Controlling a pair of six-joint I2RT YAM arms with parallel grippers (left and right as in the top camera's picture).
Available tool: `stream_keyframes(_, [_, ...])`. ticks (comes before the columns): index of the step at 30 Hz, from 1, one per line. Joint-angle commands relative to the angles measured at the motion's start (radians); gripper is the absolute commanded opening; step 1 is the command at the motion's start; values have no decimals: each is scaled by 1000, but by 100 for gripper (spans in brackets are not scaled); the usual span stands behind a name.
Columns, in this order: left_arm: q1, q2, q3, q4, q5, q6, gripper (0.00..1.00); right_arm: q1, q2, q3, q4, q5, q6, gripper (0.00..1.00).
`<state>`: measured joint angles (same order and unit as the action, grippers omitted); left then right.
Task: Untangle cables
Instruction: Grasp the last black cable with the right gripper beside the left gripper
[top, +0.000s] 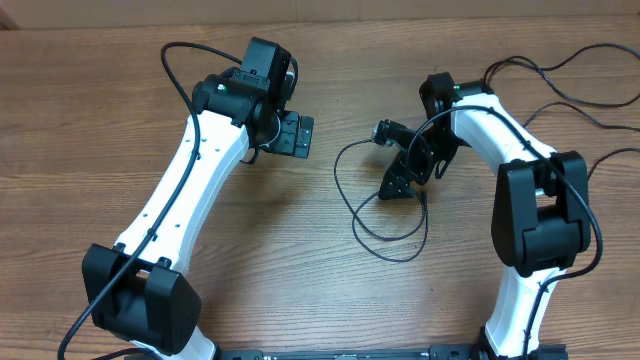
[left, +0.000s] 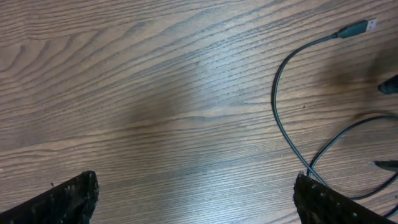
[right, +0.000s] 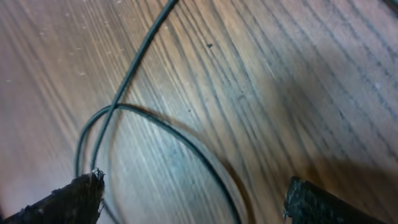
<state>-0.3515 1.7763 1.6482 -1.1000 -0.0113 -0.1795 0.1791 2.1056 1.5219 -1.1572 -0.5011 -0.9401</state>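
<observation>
**R gripper** (right: 194, 186) – released, jaws wide, holding nothing. It hangs low over the cable (right: 115, 109), with two dark strands crossing just left of the gap and one curving through it. Judged posn: set to close on a strand near the crossing and draw it free.

**L gripper** (left: 196, 186) – also released and empty. It sits left of the cable and apart from it, over bare wood. Prob. parked there as the second hand, to take the other strand or pin the loose end.

**Cable** – thin, dark, lying slack in open loops centre-right of table, between the two arms. Plug end (left: 357, 27) lies at the far side, free and flat. Can't tell if it is one lead or two. Loops overlap – not yet separated.

**Table** (top: 300, 270) – brown wood-grain top, matt and flat. The slack cable should slide on it, not snag.

**Room** – nothing visible beyond the tabletop.
</observation>
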Motion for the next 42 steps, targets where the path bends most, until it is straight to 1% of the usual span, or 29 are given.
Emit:
stream_keyframes(1, [-2, -11, 10, 1, 12, 23, 100, 2, -1, -58, 30, -16, -35, 93])
stream_keyframes(5, [-2, -11, 10, 1, 12, 23, 100, 2, -1, -114, 76, -13, -37, 94])
stream_keyframes(11, [-2, -11, 10, 1, 12, 23, 100, 2, -1, -131, 77, -17, -37, 93])
stream_keyframes(21, [-2, -11, 10, 1, 12, 23, 100, 2, -1, -136, -1, -16, -37, 92])
stream_keyframes(24, [-2, -11, 10, 1, 12, 23, 100, 2, -1, -137, -24, -10, -37, 90])
stream_keyframes(29, [-2, -11, 10, 1, 12, 23, 100, 2, -1, -137, -35, -9, -37, 79])
stream_keyframes(33, [-2, -11, 10, 1, 12, 23, 100, 2, -1, -140, -34, -9, -37, 79])
stream_keyframes(42, [-2, -11, 10, 1, 12, 23, 100, 2, -1, -187, 0, 17, -37, 69])
